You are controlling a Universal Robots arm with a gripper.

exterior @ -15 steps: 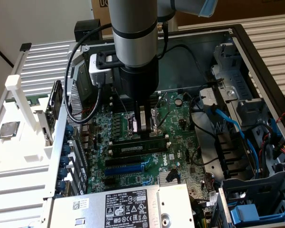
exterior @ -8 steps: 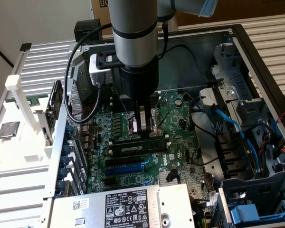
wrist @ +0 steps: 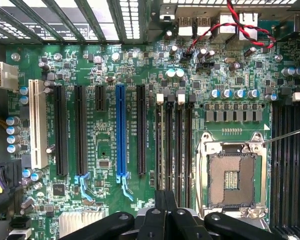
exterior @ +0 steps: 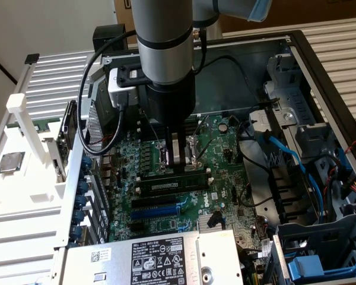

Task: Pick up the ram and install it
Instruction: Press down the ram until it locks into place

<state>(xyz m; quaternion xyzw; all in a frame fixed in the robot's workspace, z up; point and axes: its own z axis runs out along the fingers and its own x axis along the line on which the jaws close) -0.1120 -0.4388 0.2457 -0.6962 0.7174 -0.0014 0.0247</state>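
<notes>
The ram (exterior: 166,186) stands on edge in a long slot of the green motherboard (exterior: 219,178), just in front of the open processor socket (wrist: 230,175). Its label faces the exterior camera. My gripper (exterior: 178,167) comes straight down from the arm, and its fingers are shut together. The fingertips (exterior: 179,164) rest right at the ram's top edge, near its middle. In the wrist view the ram (wrist: 168,150) appears edge-on among the black slots, and the gripper (wrist: 165,202) sits over its near end. I cannot tell whether the tips pinch the edge or only touch it.
The metal case walls (exterior: 320,77) enclose the board. Blue and black cables (exterior: 288,157) and drive cages fill the exterior view's right. A labelled power supply (exterior: 157,258) lies at the front. A white tray (exterior: 24,196) with a processor chip (exterior: 10,161) stands at the exterior view's left.
</notes>
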